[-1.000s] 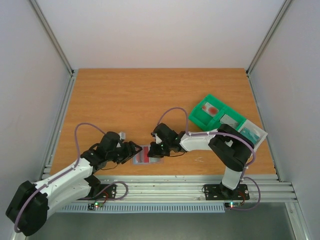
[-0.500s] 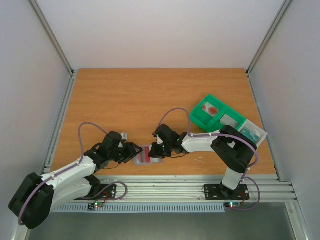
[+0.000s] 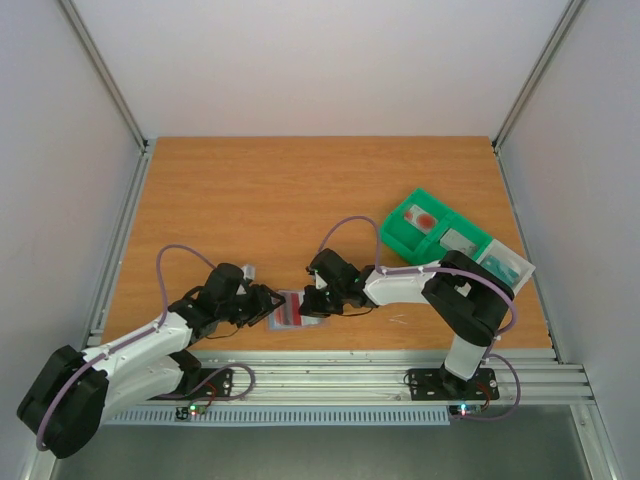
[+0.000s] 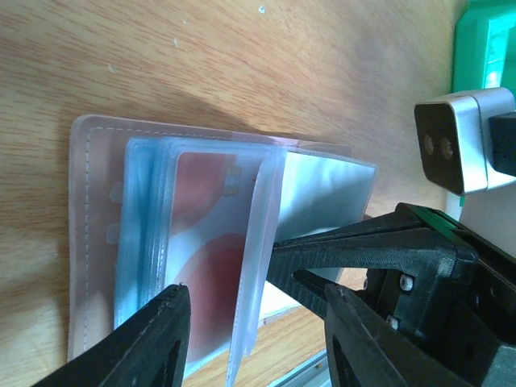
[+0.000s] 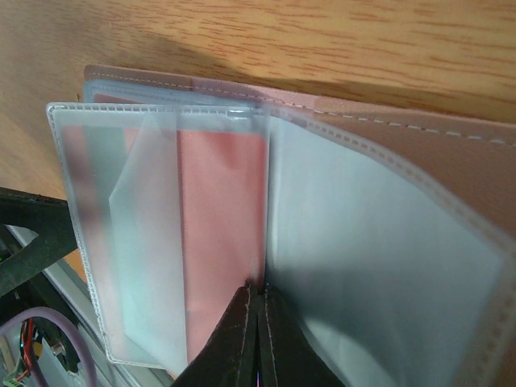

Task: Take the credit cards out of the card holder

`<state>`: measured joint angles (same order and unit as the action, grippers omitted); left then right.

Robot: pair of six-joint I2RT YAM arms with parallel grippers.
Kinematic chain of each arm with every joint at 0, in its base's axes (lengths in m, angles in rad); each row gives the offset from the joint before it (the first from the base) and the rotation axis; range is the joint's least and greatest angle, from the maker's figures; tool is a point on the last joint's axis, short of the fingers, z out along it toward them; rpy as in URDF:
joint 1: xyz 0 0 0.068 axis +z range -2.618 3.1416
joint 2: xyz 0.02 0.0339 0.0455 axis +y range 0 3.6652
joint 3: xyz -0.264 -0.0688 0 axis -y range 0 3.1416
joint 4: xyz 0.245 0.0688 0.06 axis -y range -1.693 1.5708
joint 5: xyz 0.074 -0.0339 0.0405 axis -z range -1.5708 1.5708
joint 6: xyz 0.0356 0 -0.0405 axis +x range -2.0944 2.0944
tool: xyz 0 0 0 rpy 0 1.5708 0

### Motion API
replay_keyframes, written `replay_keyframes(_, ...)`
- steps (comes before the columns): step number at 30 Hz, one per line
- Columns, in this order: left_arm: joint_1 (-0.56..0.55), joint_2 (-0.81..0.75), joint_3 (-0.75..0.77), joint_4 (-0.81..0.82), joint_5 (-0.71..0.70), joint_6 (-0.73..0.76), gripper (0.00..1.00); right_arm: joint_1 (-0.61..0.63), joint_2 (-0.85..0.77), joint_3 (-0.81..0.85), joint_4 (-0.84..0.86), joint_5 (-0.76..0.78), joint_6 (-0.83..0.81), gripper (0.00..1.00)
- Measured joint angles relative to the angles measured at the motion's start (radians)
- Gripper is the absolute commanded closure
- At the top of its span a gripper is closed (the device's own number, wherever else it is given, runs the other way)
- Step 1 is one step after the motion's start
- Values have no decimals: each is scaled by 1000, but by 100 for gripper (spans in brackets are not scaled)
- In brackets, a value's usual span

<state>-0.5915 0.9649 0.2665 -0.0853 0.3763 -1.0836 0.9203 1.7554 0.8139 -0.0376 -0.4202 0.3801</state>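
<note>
The card holder (image 3: 290,310) lies open near the table's front edge, its clear sleeves fanned out (image 4: 105,242). A red and white credit card (image 4: 205,242) sits inside one sleeve and shows as red (image 5: 222,226) in the right wrist view. One sleeve leaf (image 4: 262,242) stands upright. My right gripper (image 5: 260,300) is shut on the lower edge of that leaf. My left gripper (image 4: 254,318) is open, its fingers (image 4: 157,339) apart on either side of the leaf and the card's near edge, touching neither. Another credit card, white with a red round mark (image 3: 426,218), lies in the tray.
A green compartmented tray (image 3: 400,238) stands at the right, with pale cards in its other compartments (image 3: 461,241). The table's front edge and the metal rail (image 3: 330,365) run just below the card holder. The two grippers face each other closely over it.
My left gripper has slid slightly right and lower toward the card holder, and its jaws have narrowed. The right gripper stays at the sleeve.
</note>
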Motion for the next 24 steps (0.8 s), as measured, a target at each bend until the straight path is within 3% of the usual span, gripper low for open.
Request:
replay_keyframes(13, 0, 98, -7, 118, 30, 0, 65, 0, 0, -3, 6, 0, 1, 98)
replay_keyframes(24, 0, 152, -7, 199, 67, -9, 69, 0, -28, -13, -8, 6, 6, 83)
